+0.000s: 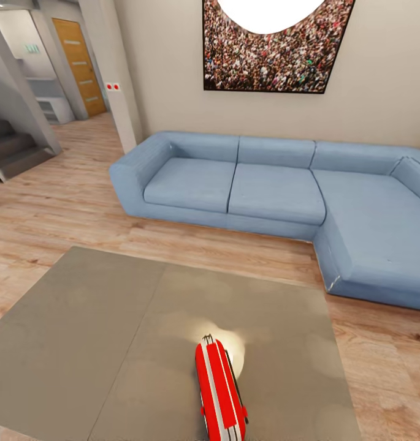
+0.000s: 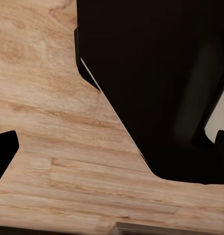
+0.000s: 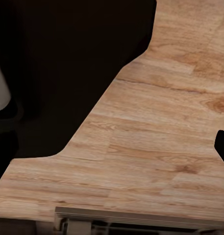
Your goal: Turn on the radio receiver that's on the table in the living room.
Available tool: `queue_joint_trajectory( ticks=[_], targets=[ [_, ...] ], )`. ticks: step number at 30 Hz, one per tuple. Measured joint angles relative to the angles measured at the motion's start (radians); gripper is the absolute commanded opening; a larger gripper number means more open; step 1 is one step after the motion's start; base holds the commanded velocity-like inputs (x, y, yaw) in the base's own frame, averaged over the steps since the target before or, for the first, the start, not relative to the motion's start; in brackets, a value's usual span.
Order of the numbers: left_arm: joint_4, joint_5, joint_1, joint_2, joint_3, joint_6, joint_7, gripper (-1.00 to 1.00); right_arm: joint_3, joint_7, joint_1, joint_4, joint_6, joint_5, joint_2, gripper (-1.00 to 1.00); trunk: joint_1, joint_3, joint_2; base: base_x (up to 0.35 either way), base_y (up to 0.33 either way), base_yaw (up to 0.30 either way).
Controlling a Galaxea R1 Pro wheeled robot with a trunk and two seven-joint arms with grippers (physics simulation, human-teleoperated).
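Red flat rounded radio receiver with white stripes (image 1: pixel 219 392) lying on near part of low glossy grey desk (image 1: pixel 99 343), long blue L-shaped sofa (image 1: pixel 277 196) behind on light wood plank floor (image 1: pixel 62 196), crowd photo (image 1: pixel 274 52) on beige wall, state of each pincer cannot be told from wrist views

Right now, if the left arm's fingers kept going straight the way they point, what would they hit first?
Most likely the light wood plank floor, which lies straight ahead in the left wrist view; how far off it is cannot be judged.
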Motion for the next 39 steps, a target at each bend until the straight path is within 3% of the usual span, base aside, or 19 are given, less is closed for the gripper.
queue_joint_trajectory(
  ticks=[39],
  targets=[
    [0.000, 0.000, 0.000, 0.000, 0.000, 0.000, 0.000, 1.00, 0.002, 0.001, 0.000, 0.001, 0.000, 0.001, 0.000, 1.00, 0.000, -0.063, 0.000, 0.000, 0.000, 0.000]
  ],
)
